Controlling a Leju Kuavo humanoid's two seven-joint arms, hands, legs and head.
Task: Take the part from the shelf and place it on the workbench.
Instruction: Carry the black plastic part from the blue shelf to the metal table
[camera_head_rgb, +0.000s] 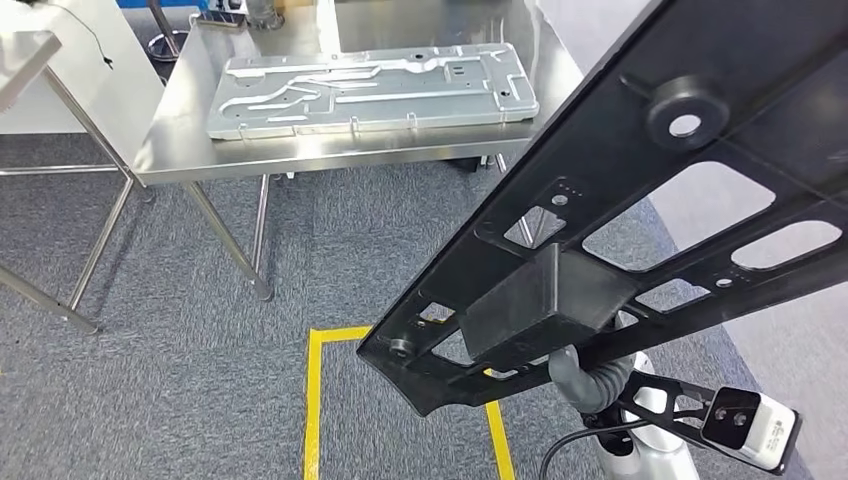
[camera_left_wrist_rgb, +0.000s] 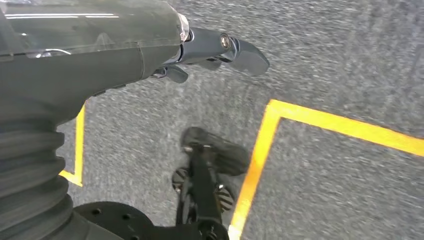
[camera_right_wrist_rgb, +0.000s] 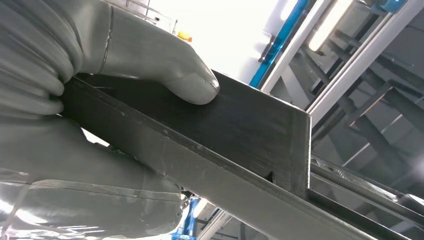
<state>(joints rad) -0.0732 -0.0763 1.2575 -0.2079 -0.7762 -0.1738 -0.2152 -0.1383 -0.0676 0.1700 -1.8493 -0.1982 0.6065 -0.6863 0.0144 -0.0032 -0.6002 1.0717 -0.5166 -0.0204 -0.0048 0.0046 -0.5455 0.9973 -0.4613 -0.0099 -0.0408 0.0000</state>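
A long black frame part with cut-outs and a box-shaped block slants across the right of the head view, well above the floor. My right hand grips it from below; its thick grey thumb presses on the part's flat side wall. In the head view the part hides most of that hand, leaving the grey ribbed wrist showing. The steel workbench stands ahead to the left, some distance off. My left hand hangs over the carpet and holds nothing, its dark fingers apart.
A silver stamped metal panel covers much of the workbench top. A second steel table with slanted legs stands at the far left. Yellow tape marks a square on the grey carpet under me.
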